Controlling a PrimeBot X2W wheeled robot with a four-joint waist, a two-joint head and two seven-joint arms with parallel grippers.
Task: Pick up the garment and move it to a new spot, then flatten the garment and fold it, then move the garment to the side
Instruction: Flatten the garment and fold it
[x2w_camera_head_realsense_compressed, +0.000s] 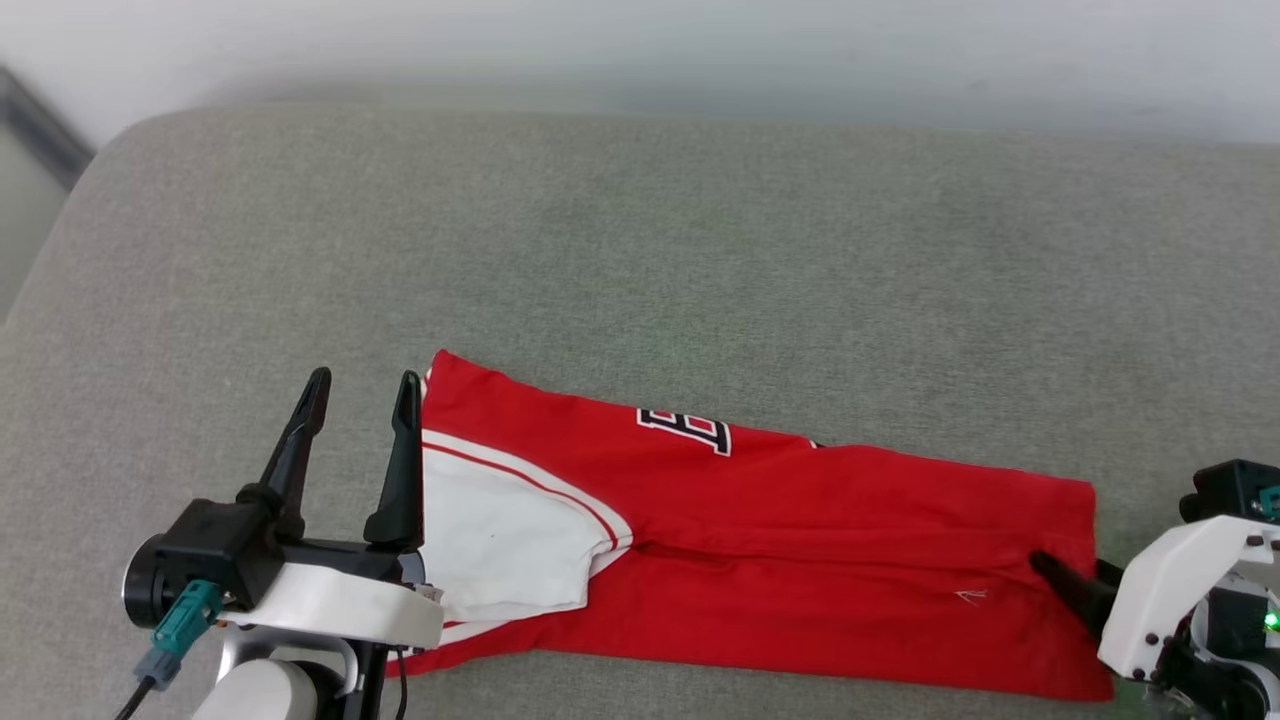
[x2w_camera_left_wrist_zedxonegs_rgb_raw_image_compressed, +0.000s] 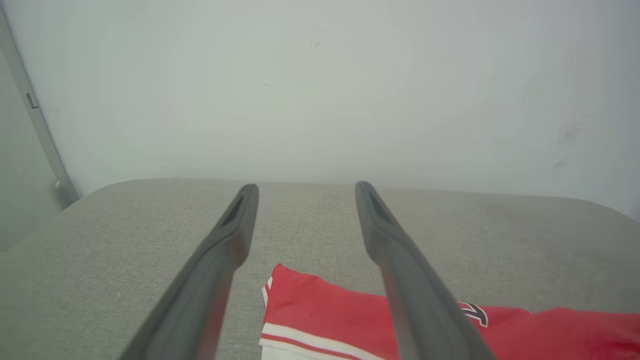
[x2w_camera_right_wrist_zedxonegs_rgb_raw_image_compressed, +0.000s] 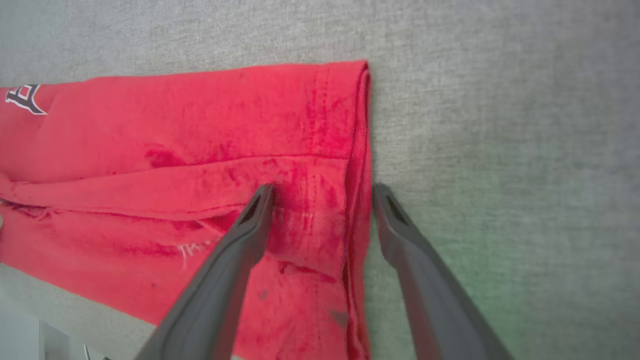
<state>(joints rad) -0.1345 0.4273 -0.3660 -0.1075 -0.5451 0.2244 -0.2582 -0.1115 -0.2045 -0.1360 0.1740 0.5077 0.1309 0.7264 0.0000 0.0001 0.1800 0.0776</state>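
The garment lies on a grey padded cushion, folded lengthwise into a long red band. Its white sleeve is tucked on top at the left end and its hem is at the right end. The lengthwise fold looks finished, so the next step is probably folding the band across itself, and that is where things could go wrong. The right claw is released and low at the hem end, with one finger over the red cloth and the other just past the hem over bare cushion. If it closes from there, it could catch only the top layer, or nip the cushion cover along with the shirt. Lifting would then peel the stacked layers apart and undo the fold. The cloth looks thin and limp, so a shallow pinch near the edge could also slip out during the carry. The left claw is also released. It sits raised beside the sleeve end, its fingers pointing towards the wall, and holds nothing. With nothing holding that end down, a pull from the right may drag the whole band sideways instead of folding it, and the loose sleeve could flip out. The band's near edge also lies close to the front of the cushion, so any drag towards the robot could send it over the edge.
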